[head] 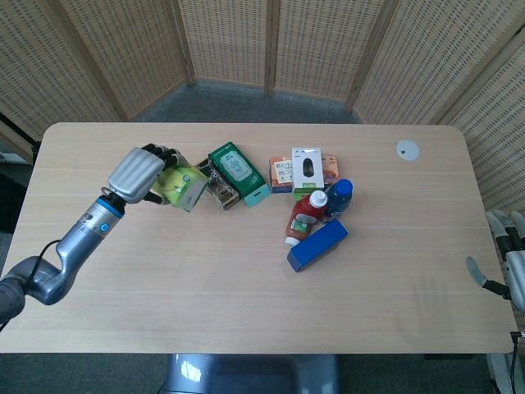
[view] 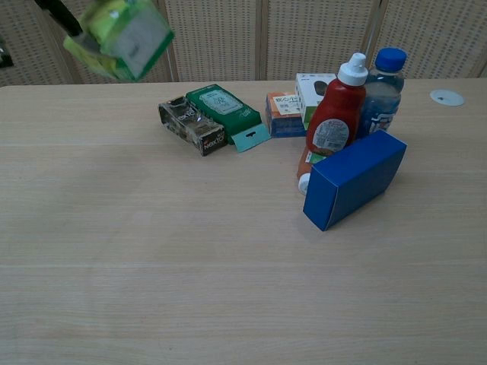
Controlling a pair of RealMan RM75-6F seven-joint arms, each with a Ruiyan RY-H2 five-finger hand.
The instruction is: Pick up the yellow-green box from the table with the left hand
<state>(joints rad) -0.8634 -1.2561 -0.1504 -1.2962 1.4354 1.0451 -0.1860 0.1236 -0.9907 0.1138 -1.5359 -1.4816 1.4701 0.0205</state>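
Step in hand: the lift. The left hand (head: 139, 174) holds the yellow-green box (head: 183, 187) clear of the table (head: 246, 271); in the chest view the box sits at the upper left of the frame, well above the tabletop.
Fingers, left: clamped on the box, dark fingers (head: 158, 153) wrapped over its far side in the head view.
Fingers, right: the right hand (head: 510, 256) shows only at the right edge of the head view, fingers apart, holding nothing.
Left behind: dark carton (view: 192, 126) and green packet (view: 221, 104) lie touching at upper centre of the chest view.
Task state: by my reading, essentially done.
Next move: keep the grasp firm and hold the box level, away from the other items.
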